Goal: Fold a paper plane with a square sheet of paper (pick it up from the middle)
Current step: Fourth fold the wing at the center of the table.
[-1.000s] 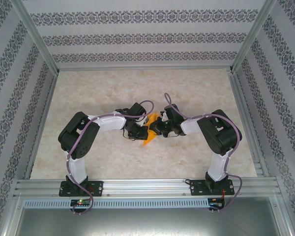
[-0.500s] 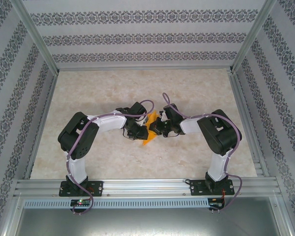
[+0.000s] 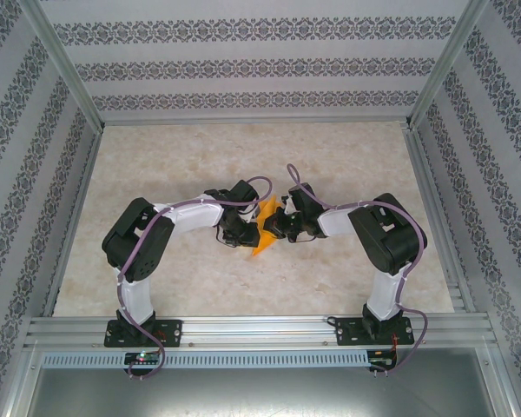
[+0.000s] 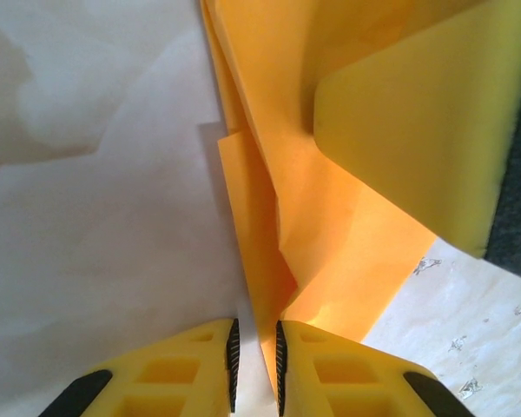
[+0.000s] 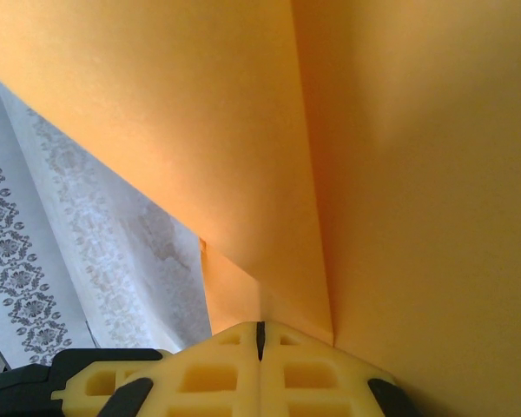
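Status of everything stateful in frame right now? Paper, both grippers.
paper: folded in layers, creased, held up between the grippers.
left gripper: jaws slightly parted, paper edge running between them.
right gripper: shut on paper.

A beige marbled table (image 3: 243, 156) sits under bright, even light inside an aluminium frame (image 3: 69, 74). It is enclosed on three sides by walls (image 3: 260, 65) papered white with grey damask bands, and a slotted metal rail (image 3: 260, 330) edges the near side.
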Robot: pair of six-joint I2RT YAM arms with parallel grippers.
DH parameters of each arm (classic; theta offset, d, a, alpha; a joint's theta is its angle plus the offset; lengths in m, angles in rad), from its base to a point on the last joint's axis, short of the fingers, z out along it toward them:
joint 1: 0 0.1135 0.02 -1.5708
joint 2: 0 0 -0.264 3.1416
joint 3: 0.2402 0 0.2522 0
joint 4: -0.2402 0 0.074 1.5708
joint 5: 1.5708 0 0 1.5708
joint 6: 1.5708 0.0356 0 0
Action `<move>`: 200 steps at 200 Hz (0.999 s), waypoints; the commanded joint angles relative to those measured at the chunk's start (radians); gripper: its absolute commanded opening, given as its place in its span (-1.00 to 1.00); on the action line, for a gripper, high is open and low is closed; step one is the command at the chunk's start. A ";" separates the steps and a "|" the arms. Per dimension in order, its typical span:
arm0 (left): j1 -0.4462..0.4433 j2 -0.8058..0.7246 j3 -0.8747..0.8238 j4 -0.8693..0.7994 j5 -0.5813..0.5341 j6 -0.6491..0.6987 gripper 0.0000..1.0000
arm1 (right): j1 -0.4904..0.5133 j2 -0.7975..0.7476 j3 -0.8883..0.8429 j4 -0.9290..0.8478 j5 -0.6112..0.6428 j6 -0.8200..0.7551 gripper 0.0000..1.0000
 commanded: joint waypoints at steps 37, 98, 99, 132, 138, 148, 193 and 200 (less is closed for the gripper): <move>-0.021 0.057 0.016 -0.044 -0.034 0.027 -0.65 | -0.004 0.028 -0.020 -0.078 0.058 -0.016 -0.92; -0.043 0.051 -0.018 -0.044 -0.091 0.017 -0.73 | -0.008 0.042 -0.023 -0.062 0.052 -0.012 -0.95; -0.043 0.049 -0.018 -0.044 -0.094 0.017 -0.73 | -0.007 0.042 -0.023 -0.062 0.052 -0.012 -0.95; -0.042 -0.030 0.017 -0.086 -0.153 0.005 -0.71 | -0.006 0.050 -0.027 -0.053 0.048 -0.012 -0.95; -0.042 -0.054 0.022 -0.084 -0.158 -0.002 -0.71 | -0.007 0.050 -0.028 -0.051 0.047 -0.011 -0.95; -0.042 -0.091 0.025 -0.076 -0.155 -0.012 -0.71 | -0.006 0.051 -0.030 -0.047 0.044 -0.009 -0.96; -0.043 -0.127 0.009 0.051 0.022 -0.047 -0.72 | -0.007 0.048 -0.038 -0.016 0.023 0.004 -0.98; -0.042 -0.116 0.001 0.073 0.050 -0.052 -0.73 | -0.009 0.049 -0.041 -0.008 0.018 0.010 -0.98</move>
